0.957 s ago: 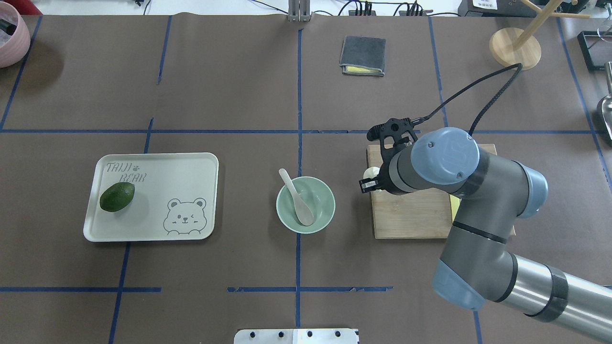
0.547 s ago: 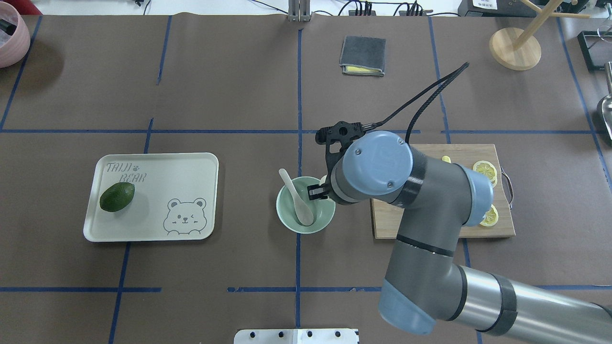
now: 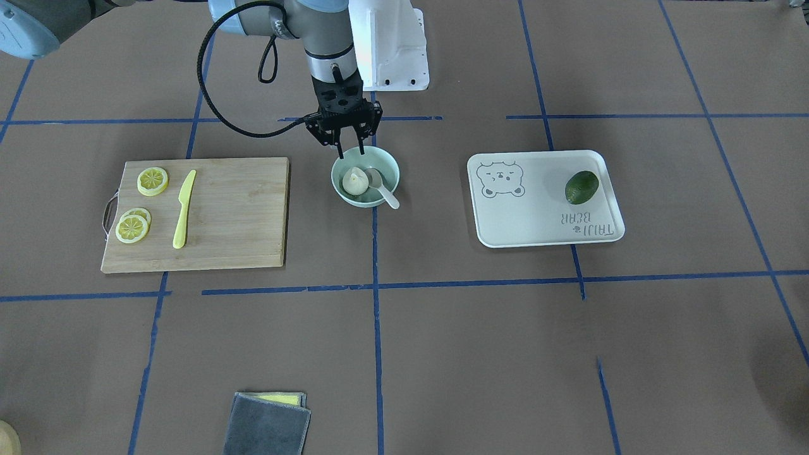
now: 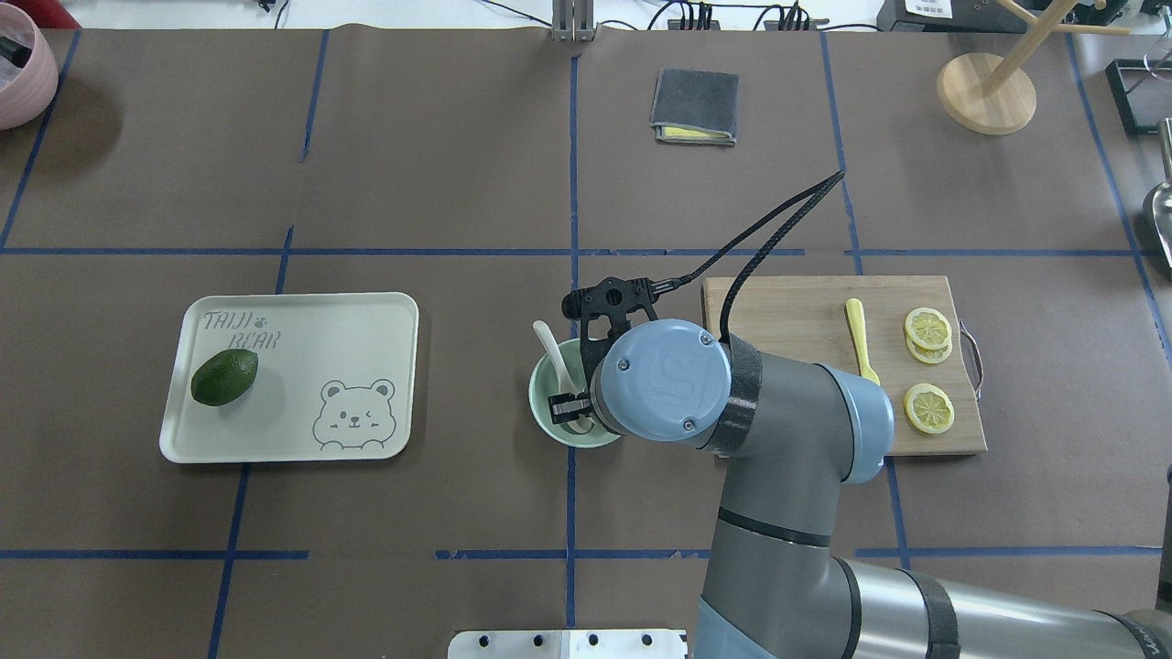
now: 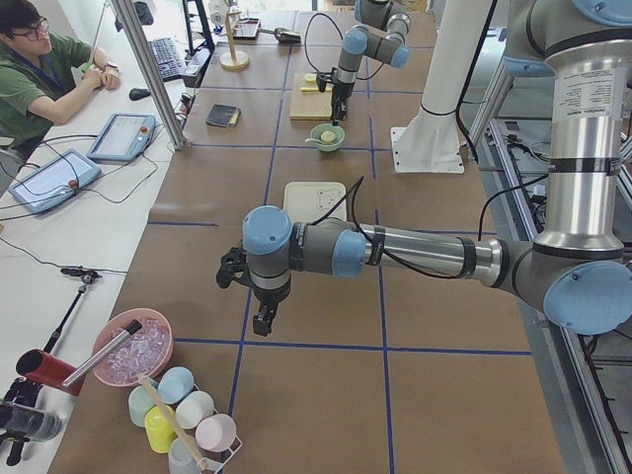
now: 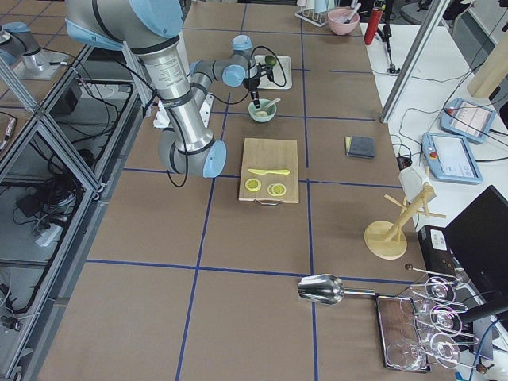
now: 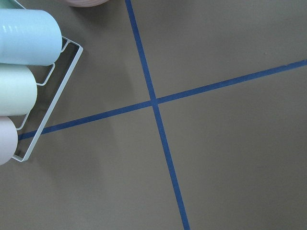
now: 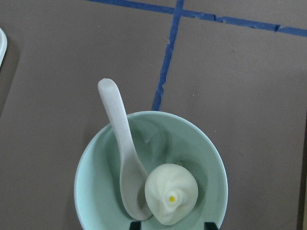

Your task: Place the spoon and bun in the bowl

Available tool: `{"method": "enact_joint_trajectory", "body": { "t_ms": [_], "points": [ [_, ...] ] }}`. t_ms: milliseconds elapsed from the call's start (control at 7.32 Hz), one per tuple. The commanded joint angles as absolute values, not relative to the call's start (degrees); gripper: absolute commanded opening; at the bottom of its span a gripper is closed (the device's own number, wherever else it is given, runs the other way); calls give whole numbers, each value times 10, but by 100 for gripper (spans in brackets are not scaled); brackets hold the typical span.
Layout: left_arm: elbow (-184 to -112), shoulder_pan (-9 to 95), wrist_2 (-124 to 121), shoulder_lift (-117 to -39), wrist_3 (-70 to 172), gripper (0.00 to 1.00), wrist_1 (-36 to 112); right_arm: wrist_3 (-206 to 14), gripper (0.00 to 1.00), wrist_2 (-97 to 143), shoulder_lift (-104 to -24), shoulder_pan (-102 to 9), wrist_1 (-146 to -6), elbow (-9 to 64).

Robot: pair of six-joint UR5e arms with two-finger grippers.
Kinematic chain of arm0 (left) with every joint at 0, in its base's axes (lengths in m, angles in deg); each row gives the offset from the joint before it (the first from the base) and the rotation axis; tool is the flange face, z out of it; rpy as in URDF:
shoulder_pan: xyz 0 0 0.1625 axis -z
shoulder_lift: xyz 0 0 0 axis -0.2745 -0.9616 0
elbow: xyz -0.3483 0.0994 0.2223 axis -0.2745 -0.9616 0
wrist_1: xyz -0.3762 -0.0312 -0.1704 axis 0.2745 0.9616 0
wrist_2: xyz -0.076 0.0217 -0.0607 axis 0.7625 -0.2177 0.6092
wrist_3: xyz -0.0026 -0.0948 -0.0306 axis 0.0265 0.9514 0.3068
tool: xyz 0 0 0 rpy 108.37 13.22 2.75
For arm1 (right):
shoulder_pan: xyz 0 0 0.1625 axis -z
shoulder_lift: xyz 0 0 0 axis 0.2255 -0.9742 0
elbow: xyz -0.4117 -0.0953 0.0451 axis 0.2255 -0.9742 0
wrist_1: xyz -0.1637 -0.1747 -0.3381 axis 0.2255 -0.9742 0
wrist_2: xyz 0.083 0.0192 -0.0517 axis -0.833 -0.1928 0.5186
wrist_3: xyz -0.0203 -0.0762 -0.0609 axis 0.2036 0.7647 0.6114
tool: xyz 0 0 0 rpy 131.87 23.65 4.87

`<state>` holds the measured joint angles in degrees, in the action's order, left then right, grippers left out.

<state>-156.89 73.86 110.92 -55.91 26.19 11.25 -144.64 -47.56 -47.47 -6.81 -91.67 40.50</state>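
Table (image 3: 442, 354): bun (image 3: 354, 181), spoon (image 3: 381, 187) in bowl (image 3: 387, 165); right end effector (image 3: 351, 154) spread, empty, just above.

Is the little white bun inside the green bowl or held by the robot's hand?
Inside. The bun lies in the bowl next to the spoon; the right hand is open above it.
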Motion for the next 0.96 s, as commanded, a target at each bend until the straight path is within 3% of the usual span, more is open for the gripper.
{"method": "enact_joint_trajectory", "body": {
  "t_ms": [0,410,820],
  "points": [
    [-1569,739,1109,-558,262,100,112,-1434,100,-487,-474,-91,-917,413],
    [-1571,740,1110,-533,258,100,118,-1287,100,-641,-510,-262,-919,423],
    [-1594,742,1171,-483,220,100,110,-1012,100,-788,-604,-486,-938,402]
  ]
}}
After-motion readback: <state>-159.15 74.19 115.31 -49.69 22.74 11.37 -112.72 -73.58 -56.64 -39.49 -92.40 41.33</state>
